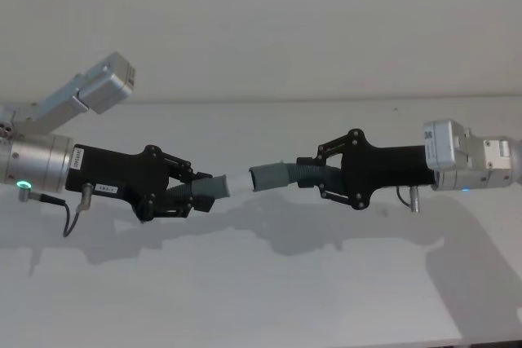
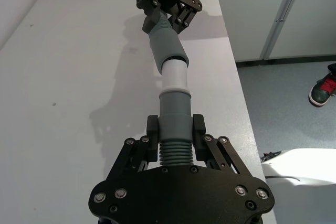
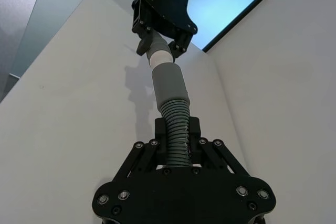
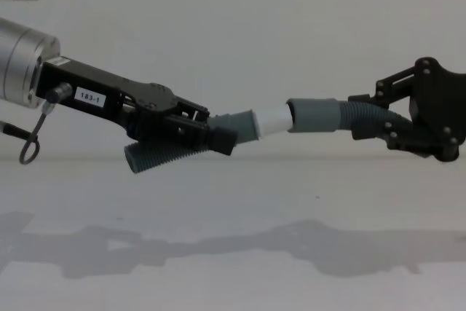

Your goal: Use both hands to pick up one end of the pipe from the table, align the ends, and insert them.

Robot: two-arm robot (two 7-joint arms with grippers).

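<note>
Both pipe pieces hang above the white table [image 1: 261,291], end to end. My left gripper [image 1: 200,193] [image 2: 175,129] [image 4: 211,132] is shut on the rear of the corrugated piece's narrow grey cuff, whose white tip [image 1: 238,184] [image 2: 174,77] [image 4: 273,120] points right. My right gripper [image 1: 322,175] [image 3: 177,129] [image 4: 368,118] is shut on the other corrugated piece [image 3: 176,124]. That piece's wider socket cuff [image 1: 269,176] [image 3: 168,82] [image 4: 313,116] meets the white tip, which just enters its mouth. The two pieces sit at a slight angle to each other.
The table's side edge [image 2: 239,93] runs close beside the pipe in the left wrist view, with grey floor and a red shoe [image 2: 323,88] beyond. A wall rises behind the table's far edge [image 1: 326,100]. Shadows of both arms lie on the table below.
</note>
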